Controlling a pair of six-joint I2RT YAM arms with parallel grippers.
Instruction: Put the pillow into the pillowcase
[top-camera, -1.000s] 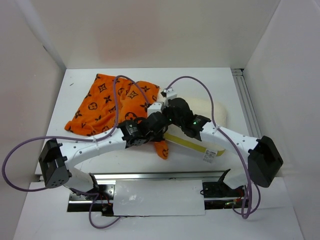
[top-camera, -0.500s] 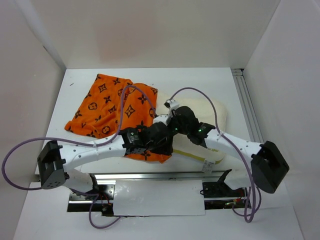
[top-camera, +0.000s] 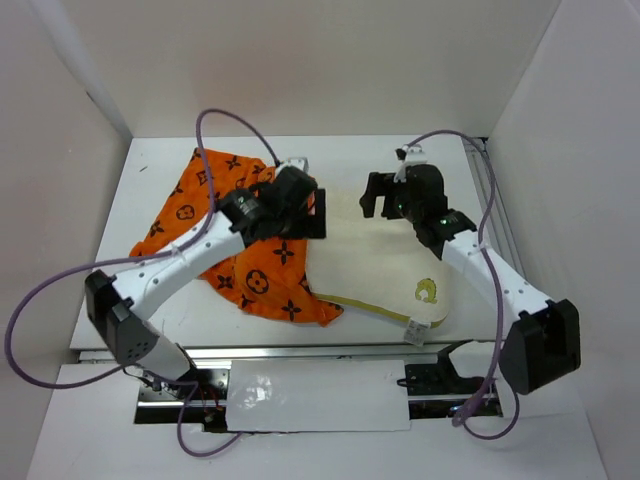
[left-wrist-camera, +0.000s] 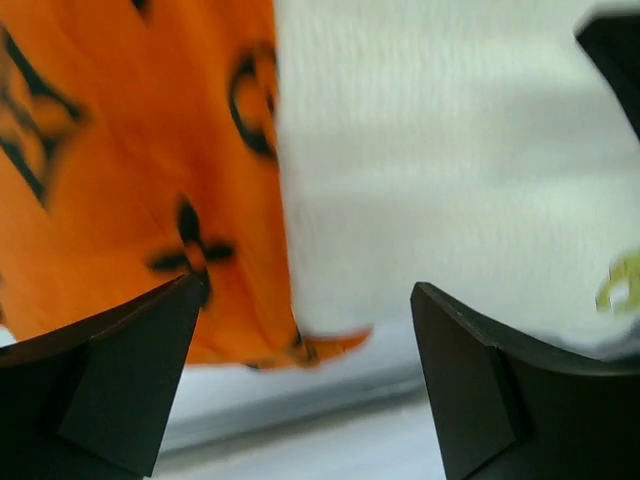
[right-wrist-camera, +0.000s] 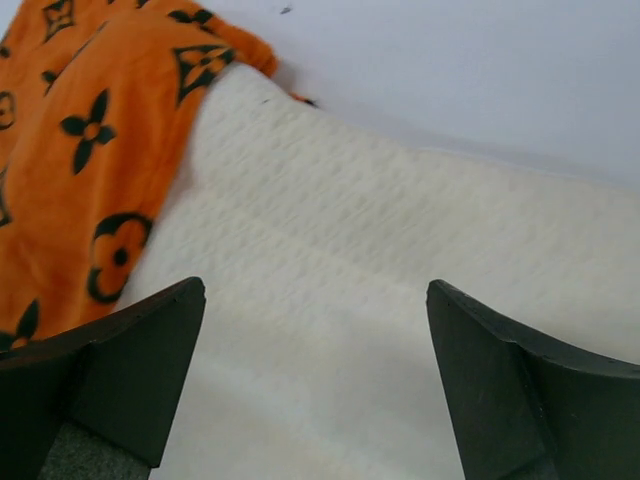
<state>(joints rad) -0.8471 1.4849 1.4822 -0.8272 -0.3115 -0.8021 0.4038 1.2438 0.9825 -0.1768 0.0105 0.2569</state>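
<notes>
Orange pillowcase (top-camera: 268, 282) overlapping pillow (top-camera: 380, 262) (edge hidden), left pincer (left-wrist-camera: 305, 290) spread, right pincer (right-wrist-camera: 315, 287) spread

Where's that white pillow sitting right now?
In the top view, the pillow lies on the right half of the table, its left edge against the orange pillowcase, with the open right gripper hovering over its far end.
</notes>
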